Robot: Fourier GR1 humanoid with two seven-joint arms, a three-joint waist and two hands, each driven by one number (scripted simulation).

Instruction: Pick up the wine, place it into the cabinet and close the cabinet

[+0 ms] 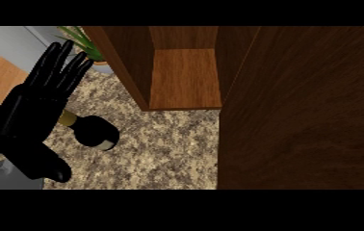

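The left hand (37,110) shows at the view's left, fingers straight and spread, pointing up, holding nothing; the right hand is out of view. Just to its right the wine (94,130) stands upright on the speckled surface (163,148), its neck partly hidden behind the hand, its dark body toward the lower right. Beyond stands the cabinet (185,78), its shelf bare and its door (292,109) swung open, with a plant (84,42) at the upper left.
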